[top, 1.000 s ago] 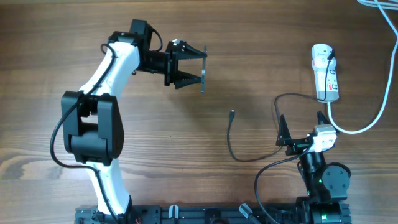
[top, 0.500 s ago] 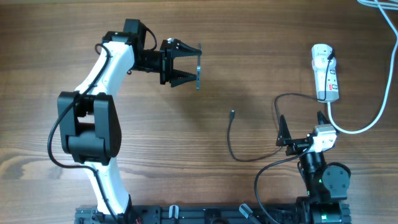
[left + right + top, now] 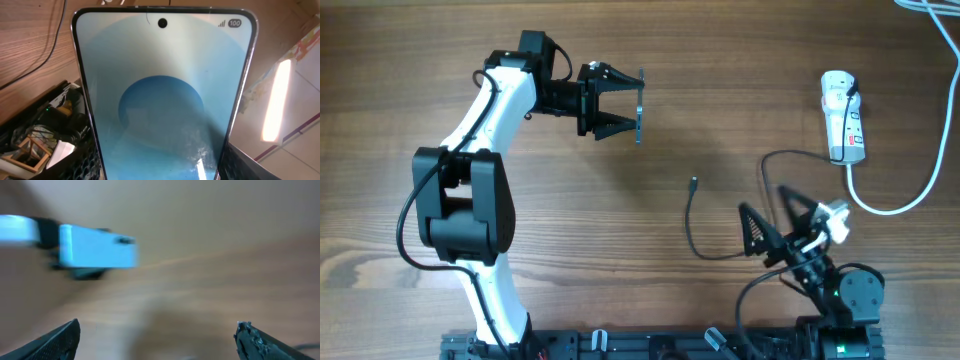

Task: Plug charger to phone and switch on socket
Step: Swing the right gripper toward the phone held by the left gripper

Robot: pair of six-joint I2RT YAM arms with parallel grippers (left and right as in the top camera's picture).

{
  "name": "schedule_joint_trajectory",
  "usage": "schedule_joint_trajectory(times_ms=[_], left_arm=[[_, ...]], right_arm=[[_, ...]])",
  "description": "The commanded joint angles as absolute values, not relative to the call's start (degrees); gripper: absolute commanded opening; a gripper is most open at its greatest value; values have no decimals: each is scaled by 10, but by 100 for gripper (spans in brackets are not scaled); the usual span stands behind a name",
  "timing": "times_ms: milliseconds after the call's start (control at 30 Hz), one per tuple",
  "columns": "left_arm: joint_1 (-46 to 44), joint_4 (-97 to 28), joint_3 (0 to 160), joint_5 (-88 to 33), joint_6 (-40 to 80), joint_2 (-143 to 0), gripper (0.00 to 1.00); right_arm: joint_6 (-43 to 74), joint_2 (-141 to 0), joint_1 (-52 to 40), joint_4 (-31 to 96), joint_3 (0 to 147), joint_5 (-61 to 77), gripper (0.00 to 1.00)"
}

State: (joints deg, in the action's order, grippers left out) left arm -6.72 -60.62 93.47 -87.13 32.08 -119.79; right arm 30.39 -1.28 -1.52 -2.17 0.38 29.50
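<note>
Wooden table (image 3: 720, 60), left tool (image 3: 632, 105) pinching phone (image 3: 162, 100) on edge, right tool (image 3: 772, 216) spread wide near charger (image 3: 688, 225)

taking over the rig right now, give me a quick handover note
Left gripper: shut on the phone, held on edge, screen facing its wrist camera.
Right gripper: open, empty, high above the charger loop.
Charger: lying on the table, connector tip free mid-table, other end running up to the socket at far right.
Done: phone picked up.
Left to do: grab the connector tip, plug it into the phone, switch on the socket. The switch's state can't be read from these views.
</note>
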Motion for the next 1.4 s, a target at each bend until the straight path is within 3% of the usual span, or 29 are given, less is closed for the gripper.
schedule_joint_trajectory(times_ms=[0, 67, 300, 433, 567, 800, 900, 1100, 1267, 1367], left_arm=[[-66, -607, 934, -903, 324, -1178, 67], [-66, -607, 934, -903, 324, -1178, 67], [-66, -607, 934, -903, 324, -1178, 68], [-66, -607, 934, -903, 324, -1178, 67], [-66, -607, 934, -903, 324, -1178, 67], [-66, -607, 934, -903, 324, -1178, 67], [-66, -607, 934, -903, 324, -1178, 67], [-66, -607, 934, -902, 324, -1178, 67], [-66, -607, 934, -902, 324, -1178, 67], [-66, -607, 934, -902, 335, -1178, 67]], right_arm=[[741, -13, -13, -26, 3, 392, 100], [831, -13, -13, -71, 3, 400, 100], [861, -13, -13, -430, 10, 360, 100], [831, -14, -13, -412, 53, 345, 100], [692, -34, -13, -290, 130, 374, 100], [314, -171, -13, 144, 383, 383, 100], [208, -262, -13, 310, 505, 349, 100], [137, -479, -13, 584, 725, 288, 99], [197, -585, -13, 616, 773, 405, 100], [147, -635, -13, 617, 773, 499, 100]])
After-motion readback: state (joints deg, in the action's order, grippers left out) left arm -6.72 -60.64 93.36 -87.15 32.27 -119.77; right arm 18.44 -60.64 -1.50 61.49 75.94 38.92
